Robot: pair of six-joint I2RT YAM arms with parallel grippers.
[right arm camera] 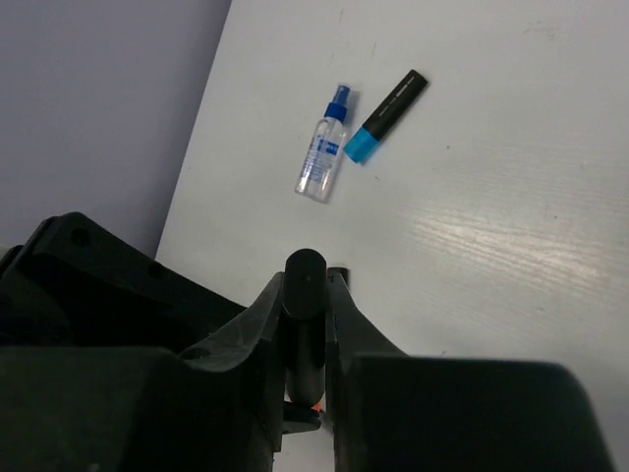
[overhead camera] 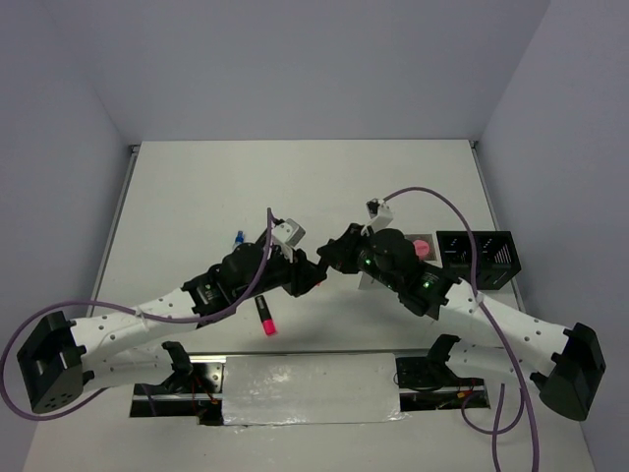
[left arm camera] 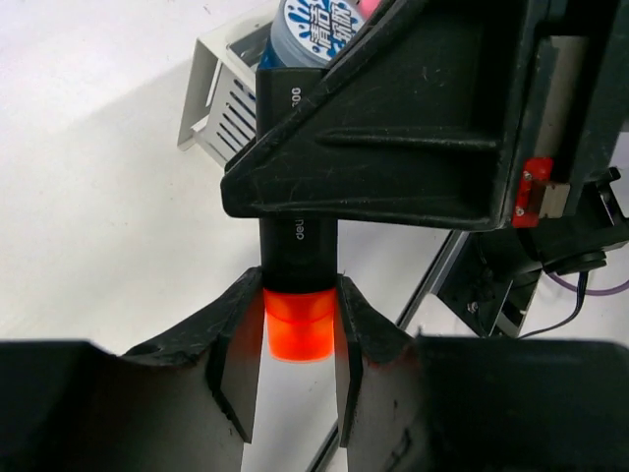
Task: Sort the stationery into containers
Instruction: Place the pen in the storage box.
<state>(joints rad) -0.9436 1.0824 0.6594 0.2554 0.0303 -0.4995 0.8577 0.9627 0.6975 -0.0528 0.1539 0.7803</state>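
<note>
Left gripper [left arm camera: 298, 315] is clamped tight on the orange end of the orange marker [left arm camera: 298, 236]. Right gripper [right arm camera: 307, 285] is pinched snug around its black end. So the marker's held up between both, near the white slatted organizer [left arm camera: 211, 93], which has the round blue-lidded tin [left arm camera: 314, 28] in it.

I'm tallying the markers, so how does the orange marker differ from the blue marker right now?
The orange marker has an orange end; the blue marker a blue one. The orange marker is gripped at both ends, by the jaws of the left gripper and right gripper; the blue marker lies flat on the table, untouched. Both have black barrels.
</note>
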